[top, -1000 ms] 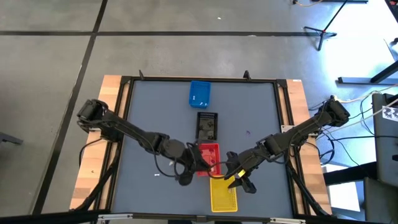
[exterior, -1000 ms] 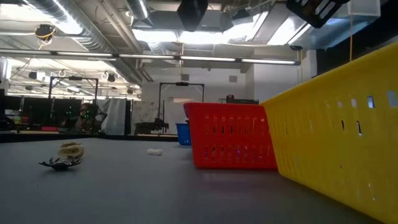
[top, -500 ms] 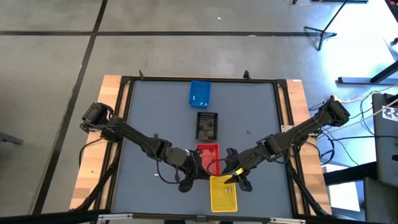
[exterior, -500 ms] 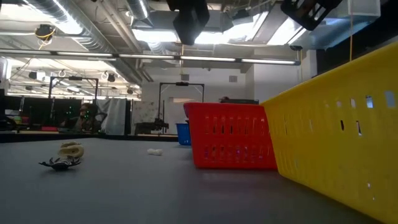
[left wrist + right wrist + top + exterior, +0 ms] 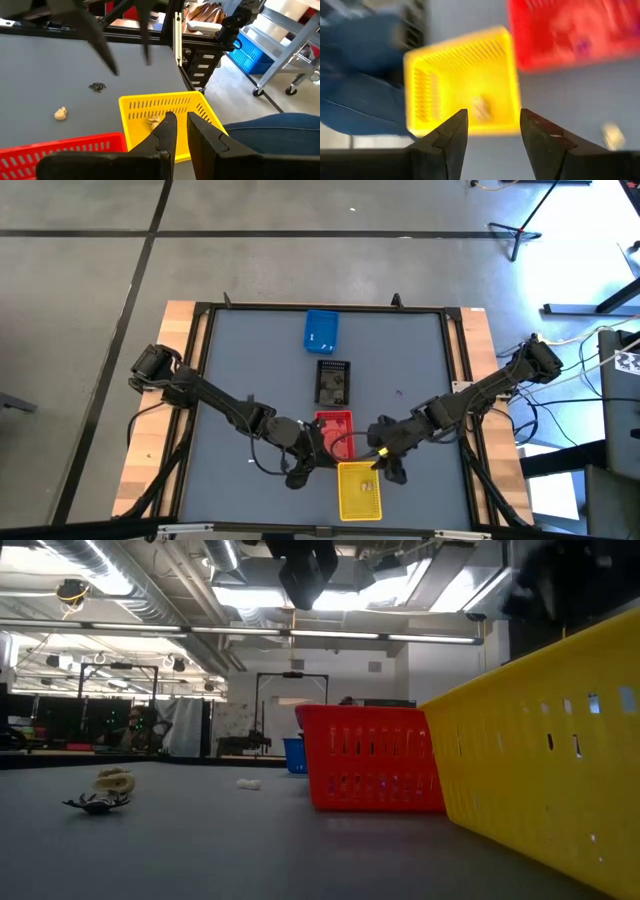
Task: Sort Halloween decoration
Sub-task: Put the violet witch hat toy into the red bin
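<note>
Seen from above, four trays run down the middle of the grey counter [image 5: 250,360]: blue tray [image 5: 321,330] uppermost, then black tray [image 5: 333,382], red tray [image 5: 334,432] and yellow tray [image 5: 360,490] at the lower edge. The left gripper [image 5: 296,470] hangs lower centre, just left of the yellow tray, its jaws narrowed to a slim gap with nothing between them. The right gripper [image 5: 385,467] sits at that tray's upper right corner, jaws partly open and empty. A cream decoration piece [image 5: 154,119] lies inside the yellow tray; another cream piece [image 5: 60,114] and a dark piece [image 5: 97,86] lie on the bare counter at left in the left wrist view.
</note>
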